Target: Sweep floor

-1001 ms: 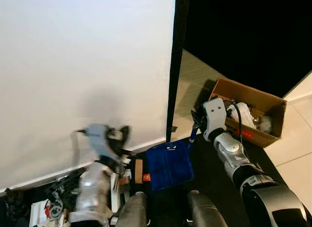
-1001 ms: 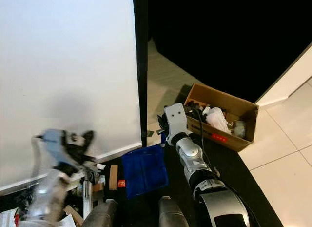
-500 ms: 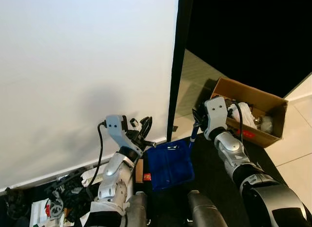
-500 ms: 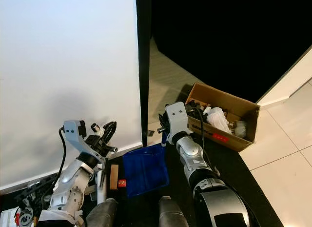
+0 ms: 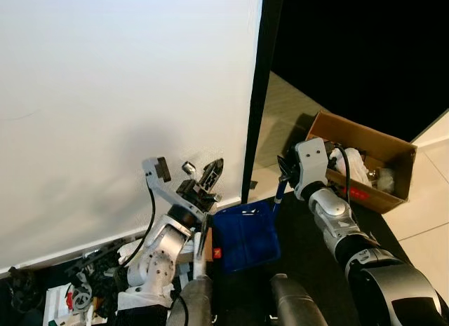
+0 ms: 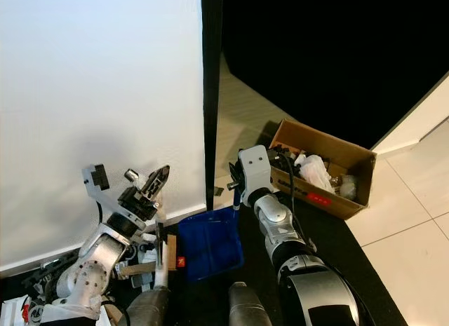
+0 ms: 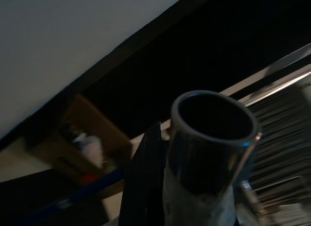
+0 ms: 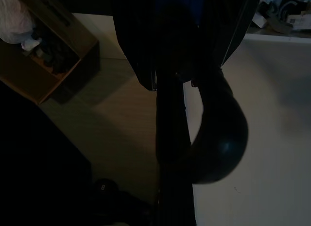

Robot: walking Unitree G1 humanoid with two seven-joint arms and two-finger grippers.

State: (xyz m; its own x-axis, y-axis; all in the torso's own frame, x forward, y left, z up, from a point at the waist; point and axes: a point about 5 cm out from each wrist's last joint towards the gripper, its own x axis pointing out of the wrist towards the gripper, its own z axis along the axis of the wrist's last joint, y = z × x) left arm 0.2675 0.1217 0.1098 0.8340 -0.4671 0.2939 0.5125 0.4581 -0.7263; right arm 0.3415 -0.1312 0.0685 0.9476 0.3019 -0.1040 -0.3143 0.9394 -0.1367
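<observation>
A blue dustpan lies on the dark floor in front of my legs. Its handle rises to my right gripper, which is shut on it. In the right wrist view the handle is a dark bar between the fingers. My left gripper is raised beside the pan, against the white wall, fingers pointing up and right. The left wrist view has a silver broom tube held against a black finger, with blurred background slats beside it.
A white wall ends at a black post. An open cardboard box of rubbish stands on the tiles to the right. Cables and small clutter lie along the wall's foot at lower left.
My left arm has swung up and to the right, from low at the left to beside the dustpan, fingers now pointing upward. The right arm and the dustpan have stayed put.
</observation>
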